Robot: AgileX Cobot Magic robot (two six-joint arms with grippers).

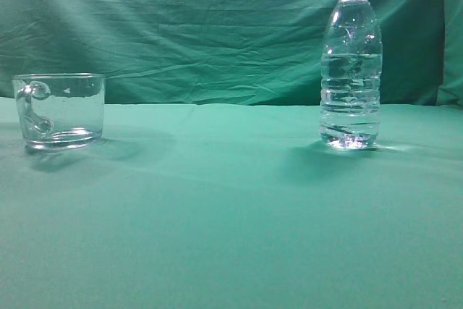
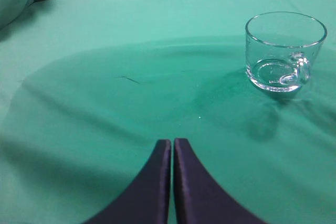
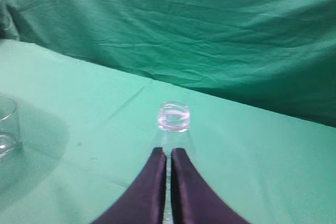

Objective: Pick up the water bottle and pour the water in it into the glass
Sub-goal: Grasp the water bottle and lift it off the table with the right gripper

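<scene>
The water bottle [image 1: 351,63] stands upright and capless at the right of the green table, with clear water [image 1: 350,110] filling its ribbed lower part. The glass [image 1: 60,110], a short clear mug with a looped handle, stands at the far left and looks empty. No gripper shows in the exterior view. In the left wrist view my left gripper [image 2: 172,142] is shut and empty, with the glass [image 2: 283,51] ahead to the right. In the right wrist view my right gripper [image 3: 168,152] is shut, with the bottle's open neck [image 3: 174,116] just beyond its tips; the glass [image 3: 6,129] is at the left edge.
A green cloth [image 1: 217,215] covers the table and a wrinkled green backdrop [image 1: 188,27] hangs behind it. Open cloth lies between the glass and the bottle.
</scene>
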